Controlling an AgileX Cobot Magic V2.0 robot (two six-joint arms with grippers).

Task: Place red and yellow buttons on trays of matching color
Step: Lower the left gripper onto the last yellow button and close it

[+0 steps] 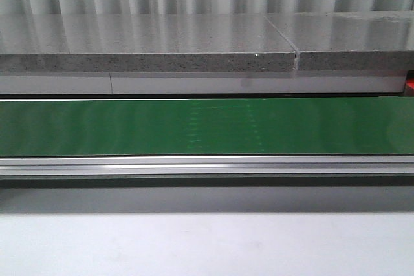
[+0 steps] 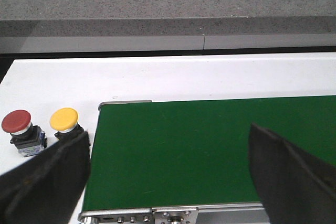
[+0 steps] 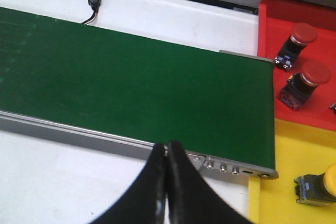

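Note:
In the left wrist view a red button (image 2: 16,121) and a yellow button (image 2: 64,119) stand side by side on the white table, just off the end of the green belt (image 2: 210,150). My left gripper (image 2: 168,169) is open wide and empty above that belt end. In the right wrist view a red tray (image 3: 275,51) holds two red buttons (image 3: 303,34) (image 3: 314,73). A yellow tray (image 3: 294,156) beside it holds one yellow button (image 3: 329,179). My right gripper (image 3: 167,150) is shut and empty over the belt's near rail. Neither gripper shows in the front view.
The green conveyor belt (image 1: 207,127) runs across the front view with a metal rail (image 1: 207,165) along its near side. A grey stone ledge (image 1: 149,63) lies behind it. A small black connector with a cable (image 3: 93,1) lies on the white table beyond the belt.

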